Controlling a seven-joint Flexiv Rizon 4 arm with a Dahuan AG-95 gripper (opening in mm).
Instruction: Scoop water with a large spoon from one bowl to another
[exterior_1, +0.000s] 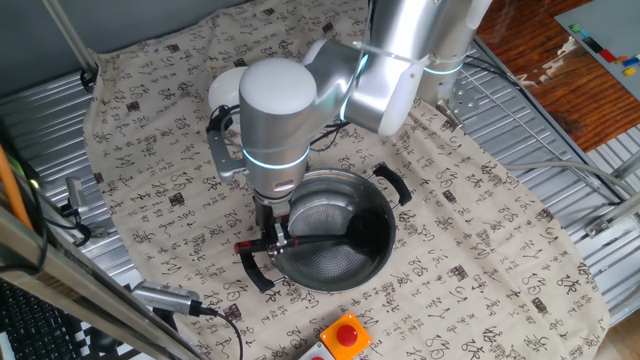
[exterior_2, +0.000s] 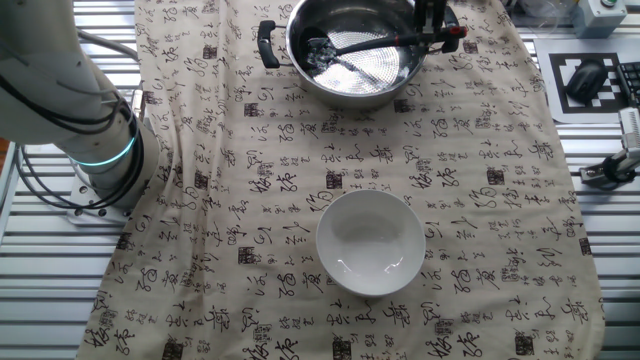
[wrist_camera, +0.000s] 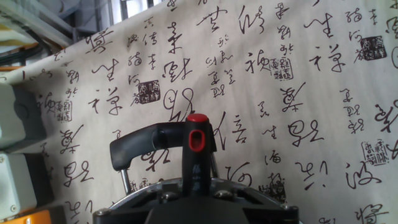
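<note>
The large spoon (exterior_2: 375, 45) lies inside the steel pot (exterior_2: 352, 78), its round scoop down near the pot's floor at the side nearer the left handle in the other fixed view, where a little water glints. Its thin handle runs almost level across the pot's mouth and out over the opposite rim, ending in the red tip (wrist_camera: 197, 118). The hand view looks straight along that handle: the red tip juts past the pot's black loop handle (wrist_camera: 134, 144), over the patterned cloth (wrist_camera: 298, 74).

The gripper (exterior_1: 272, 238) stands at that same rim, clamped on the large spoon near its red end, so the long axis of the ladle points away from the gripper across the pot. The fingertips themselves are mostly hidden by the wrist in one fixed view.

The white bowl (exterior_2: 370, 242) sits on the cloth well apart from the pot, toward the arm's base, and looks nearly dry.

The scoop seems to be at the dipping stage. The coming move likely turns on lifting while keeping the scoop level, then carrying it clear of the rim toward the white bowl; tilting the handle would spill the load.
</note>
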